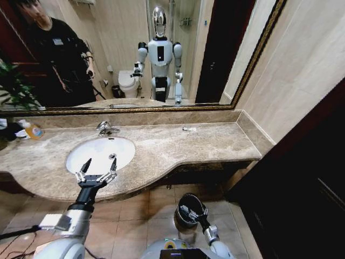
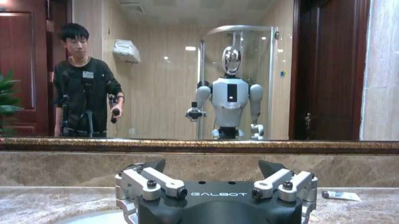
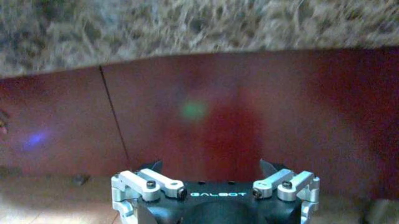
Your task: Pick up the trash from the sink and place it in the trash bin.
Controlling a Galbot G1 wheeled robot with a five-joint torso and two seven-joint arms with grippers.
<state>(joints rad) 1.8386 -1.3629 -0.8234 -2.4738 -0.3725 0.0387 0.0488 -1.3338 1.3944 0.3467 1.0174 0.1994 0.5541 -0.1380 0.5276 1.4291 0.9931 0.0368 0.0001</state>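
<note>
Down low, the right gripper (image 1: 188,212) hangs with its jaws spread and empty over the round black trash bin (image 1: 181,221) on the tiled floor, just in front of the counter's edge. Higher up, the left gripper (image 1: 96,171) hovers above the near rim of the white sink (image 1: 91,152), its jaws likewise released with nothing between them. Behind the basin stands the chrome faucet (image 1: 105,128). Farther back on the marble counter (image 1: 215,143), a small white-and-blue tube (image 2: 339,195) lies near the mirror (image 1: 108,54).
</note>
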